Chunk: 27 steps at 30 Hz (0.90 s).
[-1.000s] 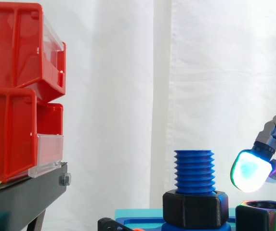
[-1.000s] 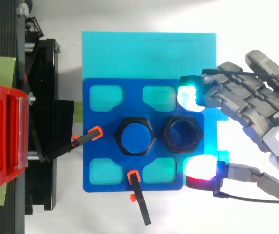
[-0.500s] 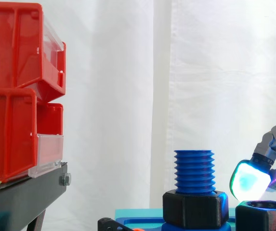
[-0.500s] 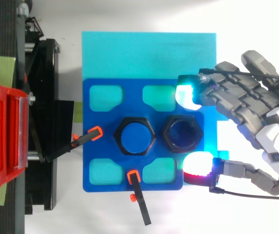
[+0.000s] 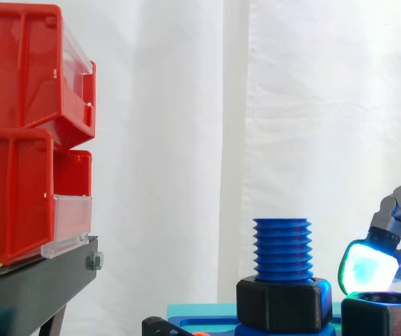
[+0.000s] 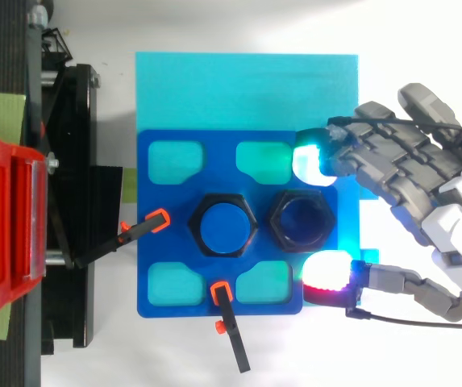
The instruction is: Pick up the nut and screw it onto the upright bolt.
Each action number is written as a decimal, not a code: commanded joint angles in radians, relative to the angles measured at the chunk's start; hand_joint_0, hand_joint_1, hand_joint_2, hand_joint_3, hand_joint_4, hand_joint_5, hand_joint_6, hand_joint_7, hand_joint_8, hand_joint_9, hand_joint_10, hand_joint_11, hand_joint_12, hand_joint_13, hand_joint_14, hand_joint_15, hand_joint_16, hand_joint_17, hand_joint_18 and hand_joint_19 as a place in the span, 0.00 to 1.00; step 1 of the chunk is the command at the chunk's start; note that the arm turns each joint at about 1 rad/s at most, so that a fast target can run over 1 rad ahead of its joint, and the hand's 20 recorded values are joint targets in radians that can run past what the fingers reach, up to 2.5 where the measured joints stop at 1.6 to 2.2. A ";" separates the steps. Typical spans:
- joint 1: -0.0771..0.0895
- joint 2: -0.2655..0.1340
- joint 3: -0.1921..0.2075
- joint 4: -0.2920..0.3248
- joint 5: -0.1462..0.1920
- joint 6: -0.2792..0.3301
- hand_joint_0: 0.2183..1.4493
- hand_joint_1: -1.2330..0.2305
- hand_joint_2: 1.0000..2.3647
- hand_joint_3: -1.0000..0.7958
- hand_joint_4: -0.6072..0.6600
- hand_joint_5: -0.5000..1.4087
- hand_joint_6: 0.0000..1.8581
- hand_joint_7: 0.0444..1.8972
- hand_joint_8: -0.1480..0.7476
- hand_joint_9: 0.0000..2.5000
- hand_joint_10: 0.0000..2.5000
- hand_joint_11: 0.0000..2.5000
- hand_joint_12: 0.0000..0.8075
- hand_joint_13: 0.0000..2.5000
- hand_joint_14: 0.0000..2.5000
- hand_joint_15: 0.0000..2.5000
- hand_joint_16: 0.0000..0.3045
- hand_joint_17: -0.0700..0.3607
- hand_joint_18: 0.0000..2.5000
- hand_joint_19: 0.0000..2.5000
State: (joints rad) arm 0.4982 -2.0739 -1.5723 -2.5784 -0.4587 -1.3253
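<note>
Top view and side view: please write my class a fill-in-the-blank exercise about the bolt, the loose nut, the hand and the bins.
1. The upright bolt is coloured ____.
2. In the top view, the loose nut lies to the ____ of the bolt.
3. The hand, reaching either side of the nut without gripping it, is ____.
4. The stacked bins are coloured ____.

Missing words: blue; right; open; red.
</note>
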 commanded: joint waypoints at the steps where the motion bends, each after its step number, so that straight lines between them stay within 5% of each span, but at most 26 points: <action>1: -0.001 0.000 0.000 0.000 0.000 0.000 0.19 0.34 0.00 0.28 0.69 0.16 0.27 0.45 0.52 0.21 0.00 0.02 0.49 0.17 0.00 0.00 0.17 0.44 0.15 0.02; 20: -0.010 0.000 0.000 -0.020 -0.015 0.000 0.25 0.32 0.00 0.28 0.69 0.18 0.27 0.55 0.49 0.24 0.00 0.04 0.45 0.19 0.00 0.00 0.15 0.40 0.17 0.03; 27: -0.017 0.000 0.000 -0.020 -0.051 0.003 0.19 0.35 0.00 0.28 0.69 0.17 0.27 0.49 0.51 0.23 0.00 0.03 0.49 0.19 0.00 0.00 0.17 0.43 0.18 0.03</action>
State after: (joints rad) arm 0.4842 -2.0729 -1.5722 -2.5984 -0.4956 -1.3235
